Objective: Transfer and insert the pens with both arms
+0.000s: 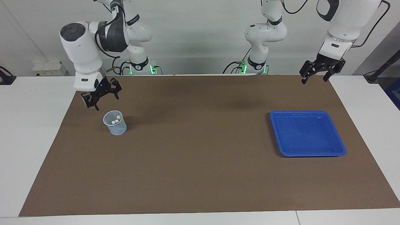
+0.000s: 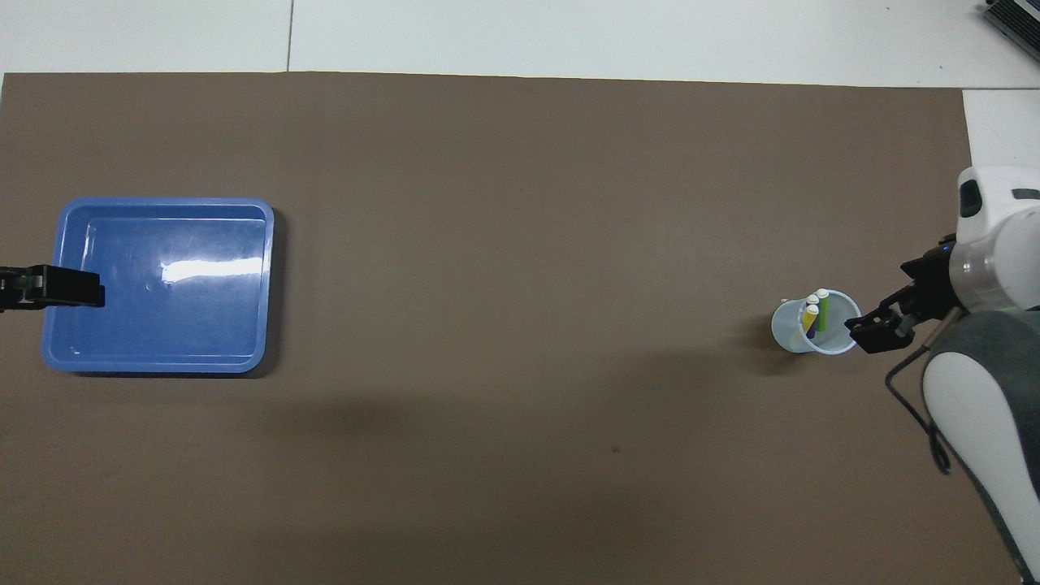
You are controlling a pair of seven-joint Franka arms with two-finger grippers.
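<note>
No writing is legible. The purple, yellow and green marker pens [image 2: 813, 315] stand near upright, whitish ends up, in a clear plastic cup [image 1: 115, 123] toward the right arm's end of the bench. The right hand [image 1: 100, 93] hangs spread and empty above the cup; the left hand [image 1: 322, 71] waits spread above a blue tray [image 1: 307, 133].

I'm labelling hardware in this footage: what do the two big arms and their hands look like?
Both arms are large, glossy white, rounded jointed segments with dark grey or black bands and caps at the joints, and loose black cables looping along them. Each ends in a black two-finger hand of angular links: the right hand shows a small blue light just above it; the left hand hangs from a white wrist.
</note>
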